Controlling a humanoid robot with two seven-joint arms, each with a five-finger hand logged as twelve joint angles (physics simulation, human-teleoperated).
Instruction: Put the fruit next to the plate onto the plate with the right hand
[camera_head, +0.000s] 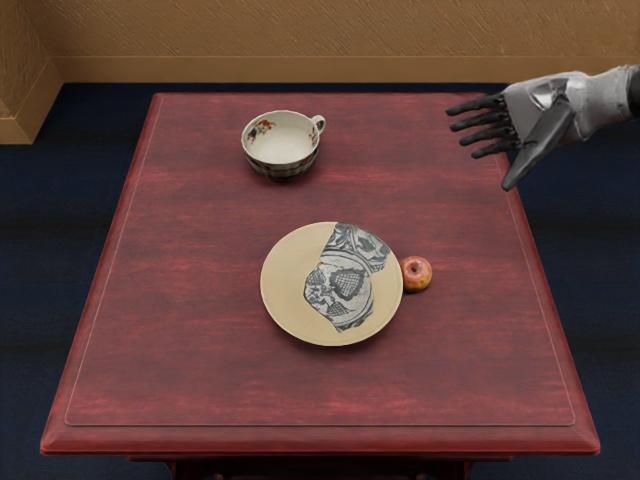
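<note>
Small red-yellow apple (417, 272) touching the plate (290, 300) rim (right robot hand (497, 126) spread, empty, well apart).

The one view is from the head. The camera stands high over the near edge of the table (200, 340) and looks down at a slant toward the far edge. It is far enough back that all four corners fit in the picture, with the near edge low at the bottom border. The plate (290, 300) sits about in the centre. Beyond the far edge show dark blue floor (80, 200) and a strip of brown wall (300, 40). The right hand (520, 118) shows above the far right corner.
</note>
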